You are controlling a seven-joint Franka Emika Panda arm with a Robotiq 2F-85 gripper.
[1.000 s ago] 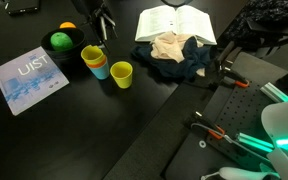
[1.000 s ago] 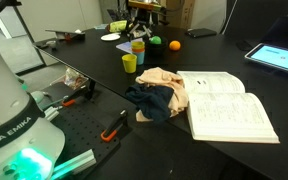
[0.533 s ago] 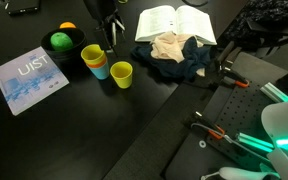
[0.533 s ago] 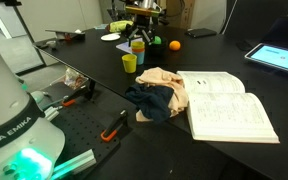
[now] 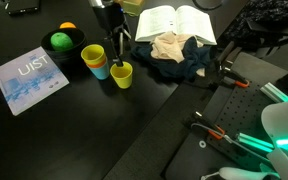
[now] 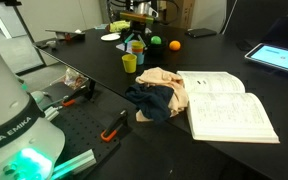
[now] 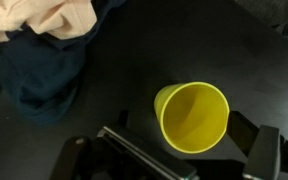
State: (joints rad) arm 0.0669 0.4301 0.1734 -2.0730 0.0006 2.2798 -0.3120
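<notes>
Hovering just above the yellow cup (image 7: 192, 116), the gripper (image 5: 116, 52) has its jaws released and spread wide, grasping nothing. In the wrist view the cup stands upright directly under the jaws, its open mouth facing up between the two fingers (image 7: 261, 150); neither finger appears to touch it. Just beside the jaws, on the side away from the fabric, is a stack of cups (image 5: 94, 60), yellow nested in blue. It stands close to the yellow cup but apart from it. Beyond that stack sits a dark bowl (image 5: 61, 42) with a green item inside and an orange ball (image 5: 67, 26) next to it. On the opposite side of the jaws lies a cloth pile (image 5: 174, 55), tan over dark blue, with an open book (image 5: 174, 20) past it. A blue booklet (image 5: 29, 78) lies flat, well apart from the jaws. Everything rests on the black table (image 5: 74, 130).
</notes>
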